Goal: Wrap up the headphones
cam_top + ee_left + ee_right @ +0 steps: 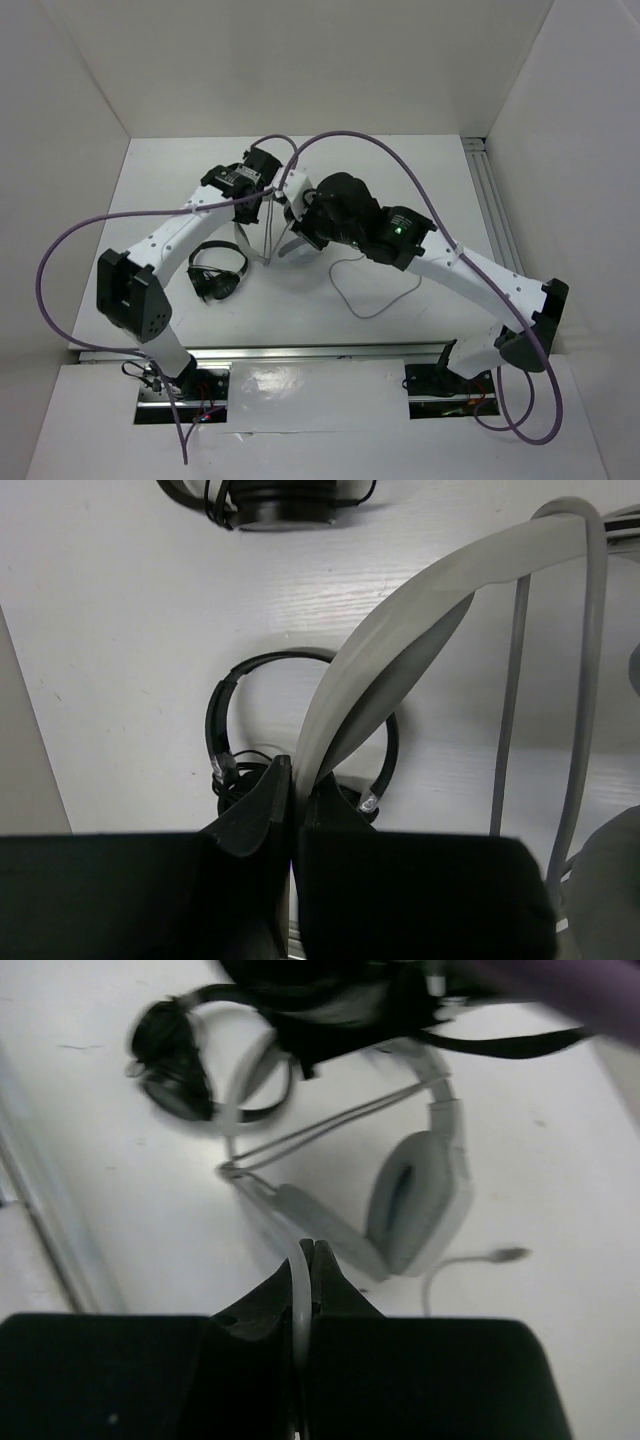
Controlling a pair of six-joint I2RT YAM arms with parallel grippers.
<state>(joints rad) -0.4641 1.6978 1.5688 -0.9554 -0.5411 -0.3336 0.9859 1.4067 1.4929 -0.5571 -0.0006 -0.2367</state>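
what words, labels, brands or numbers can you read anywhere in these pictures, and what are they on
No text can be read in any view.
Label near the wrist of the left arm, top view: pale marks, too small to read.
Grey headphones, their cable and the black headphones: no print shows.

headphones (290, 252) largely covered from above, black headphones (275, 505) cut off at edge
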